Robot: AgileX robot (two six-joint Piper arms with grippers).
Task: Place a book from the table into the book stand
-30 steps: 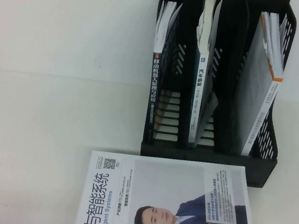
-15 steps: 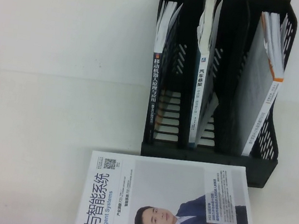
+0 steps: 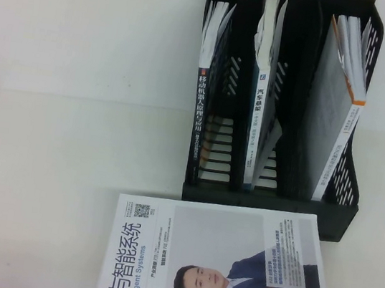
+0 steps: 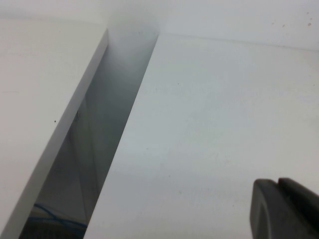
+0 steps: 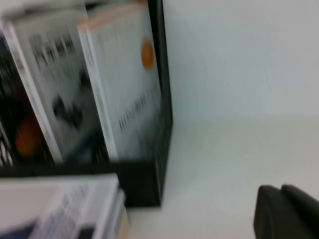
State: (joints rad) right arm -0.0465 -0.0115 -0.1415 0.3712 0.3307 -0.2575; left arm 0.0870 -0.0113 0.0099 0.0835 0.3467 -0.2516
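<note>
An office or lab desk: a plain white table [image 3: 62, 190] against a bare white wall, with a black three-slot book stand [image 3: 272, 192] of technical volumes and a magazine [image 3: 218, 264] on intelligent systems.

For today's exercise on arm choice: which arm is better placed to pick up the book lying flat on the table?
Probably the right: its gripper views the flat white magazine-style book beside the black mesh book stand; the left gripper sees only the white table.

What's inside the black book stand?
The black book stand holds three upright books: one with a black spine on the left, a white-spined book in the middle, a grey book on the right. Neither claw appears in the high view.
</note>
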